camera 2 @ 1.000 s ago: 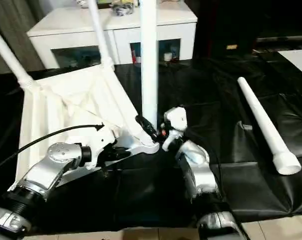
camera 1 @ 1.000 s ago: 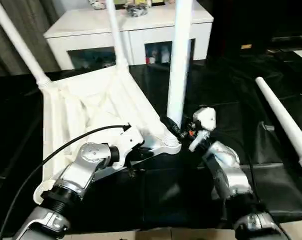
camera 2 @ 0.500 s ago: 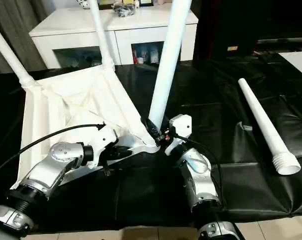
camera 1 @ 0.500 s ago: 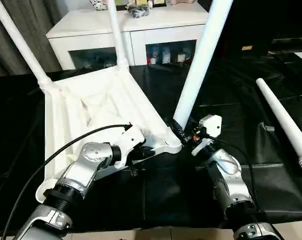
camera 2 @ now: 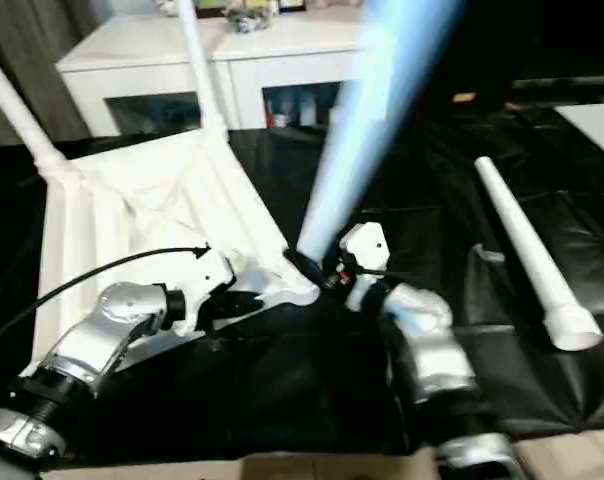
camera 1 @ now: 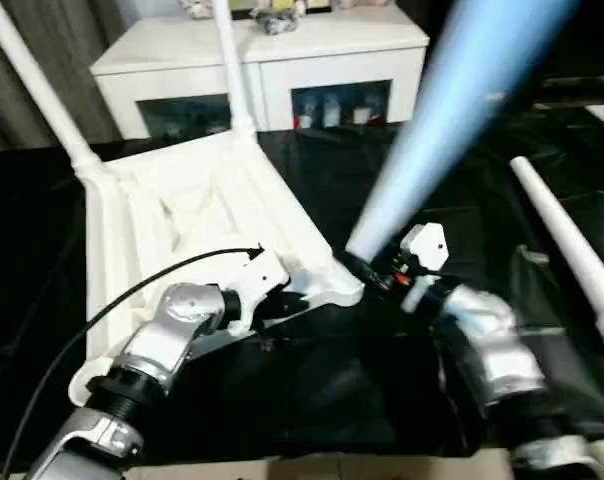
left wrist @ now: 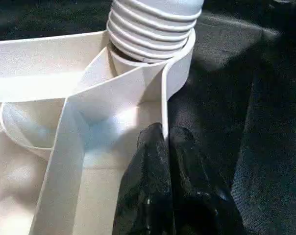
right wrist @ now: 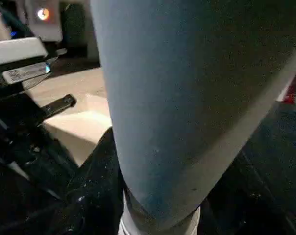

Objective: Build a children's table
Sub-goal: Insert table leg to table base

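The upturned white tabletop (camera 1: 182, 210) lies on the black-covered counter (camera 1: 282, 400), two legs (camera 1: 232, 70) standing in its far corner sockets. In the near corner socket (left wrist: 180, 58) sits the threaded end of a third leg (camera 1: 432, 150), tilted to the right; the right gripper (camera 1: 367, 272) is clamped around its base. The left gripper (left wrist: 162, 147) pinches the tabletop's rim beside that socket. A fourth leg (camera 1: 567, 250) lies loose at right. Behind, a white cabinet (camera 1: 262, 60) holds small items behind glass.

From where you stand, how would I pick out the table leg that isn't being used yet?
Start at the upturned white plastic tabletop on the black mat. Look to its right, past the robot's right arm. The long tapered white tube leg lies flat there, alone, while the others stand up from the tabletop's corners.
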